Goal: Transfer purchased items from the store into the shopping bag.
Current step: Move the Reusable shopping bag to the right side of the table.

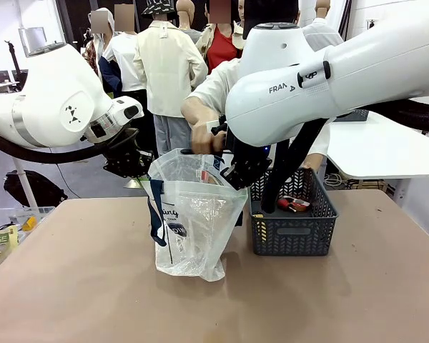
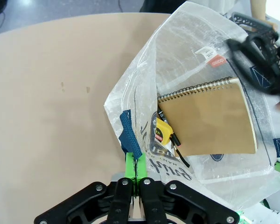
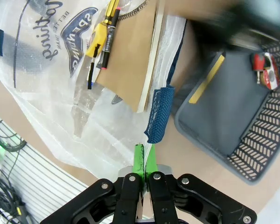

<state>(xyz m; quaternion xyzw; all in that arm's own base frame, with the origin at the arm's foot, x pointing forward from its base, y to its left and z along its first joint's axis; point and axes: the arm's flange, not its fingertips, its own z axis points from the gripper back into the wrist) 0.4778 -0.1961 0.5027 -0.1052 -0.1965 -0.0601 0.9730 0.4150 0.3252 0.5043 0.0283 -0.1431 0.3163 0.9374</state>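
The translucent shopping bag (image 1: 193, 221) stands on the table, held open from both sides. My left gripper (image 1: 138, 168) (image 2: 134, 164) is shut on its left rim beside a navy strap (image 2: 129, 135). On the right rim, next to the other strap (image 3: 158, 112), my right gripper (image 1: 234, 171) (image 3: 144, 157) is shut. Inside the bag lie a brown spiral notebook (image 2: 207, 116) (image 3: 130, 51), a yellow item and a black marker. The dark grey basket (image 1: 293, 232) (image 3: 252, 140) sits right of the bag, with a red item (image 1: 293, 205) (image 3: 263, 70) and a yellow strip (image 3: 206, 79) in it.
A person stands at the far side with a hand (image 1: 201, 136) just above the bag's mouth, blurred in the right wrist view. A clear box (image 1: 3, 232) with packets sits at the table's left edge. Bare tabletop (image 1: 93, 286) lies in front of the bag.
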